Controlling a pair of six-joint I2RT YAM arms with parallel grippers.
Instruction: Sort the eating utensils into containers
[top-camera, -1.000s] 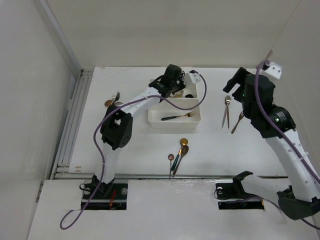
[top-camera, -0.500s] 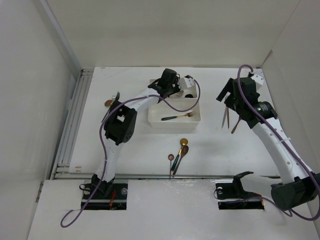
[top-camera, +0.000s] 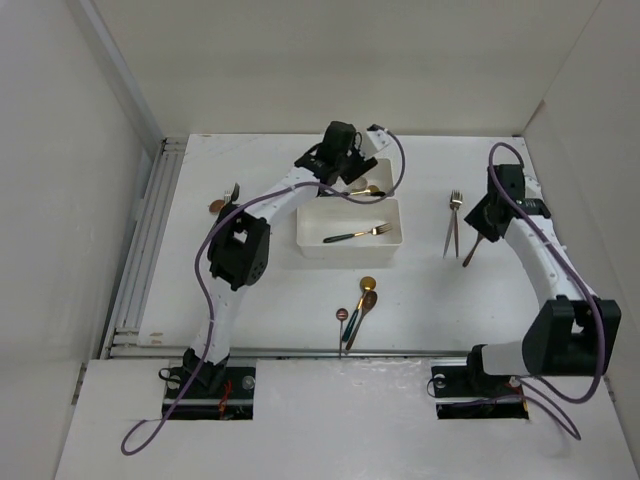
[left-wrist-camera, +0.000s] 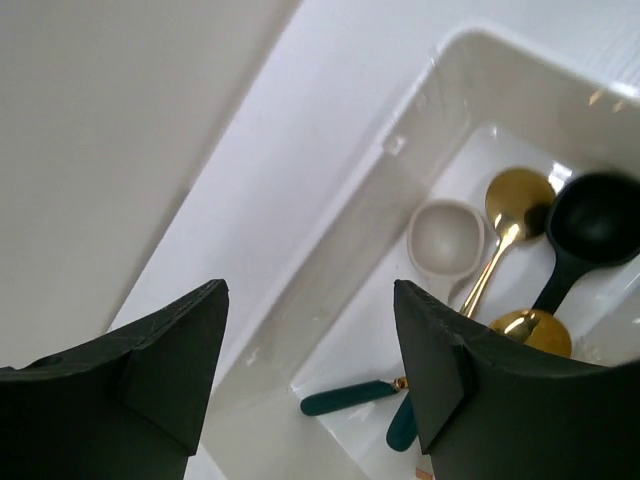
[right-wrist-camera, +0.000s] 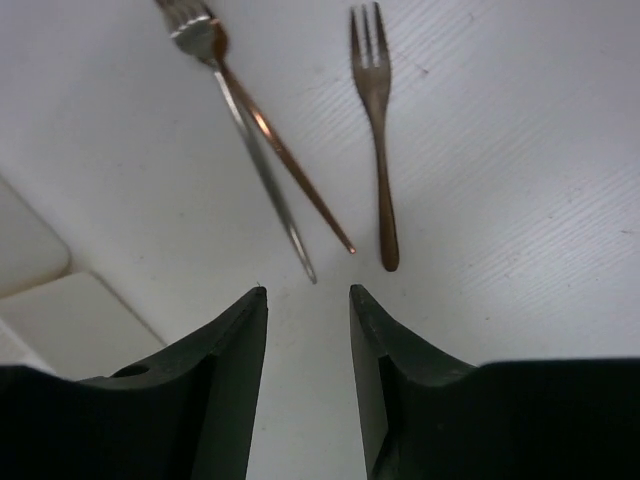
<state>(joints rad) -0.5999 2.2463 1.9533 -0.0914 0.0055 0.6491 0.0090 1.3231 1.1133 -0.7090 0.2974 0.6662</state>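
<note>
My left gripper (top-camera: 347, 165) (left-wrist-camera: 310, 291) hangs open over the far container (top-camera: 385, 170) (left-wrist-camera: 350, 230), nothing between its fingers. In that container lie a white spoon (left-wrist-camera: 447, 240), gold spoons (left-wrist-camera: 515, 200), a black spoon (left-wrist-camera: 590, 220) and green handles (left-wrist-camera: 350, 397). The near container (top-camera: 310, 240) holds a green-handled gold fork (top-camera: 355, 235). My right gripper (top-camera: 480, 218) (right-wrist-camera: 306, 291) is low over the table, jaws partly apart and empty, just short of the handle tips of a silver fork (right-wrist-camera: 262, 170) (top-camera: 450, 225), a copper one (right-wrist-camera: 290, 170) and a bronze fork (right-wrist-camera: 378, 130) (top-camera: 474, 245).
Spoons with gold and copper bowls (top-camera: 360, 298) lie near the table's front edge, another small one (top-camera: 343, 315) beside them. More utensils (top-camera: 225, 200) lie at the left, by my left arm's elbow. A white rounded corner (right-wrist-camera: 25, 260) shows at the left of the right wrist view.
My left gripper has opened over the far container, where a gold spoon now shows. My right arm swung in and down toward the forks, and its jaws have narrowed.
</note>
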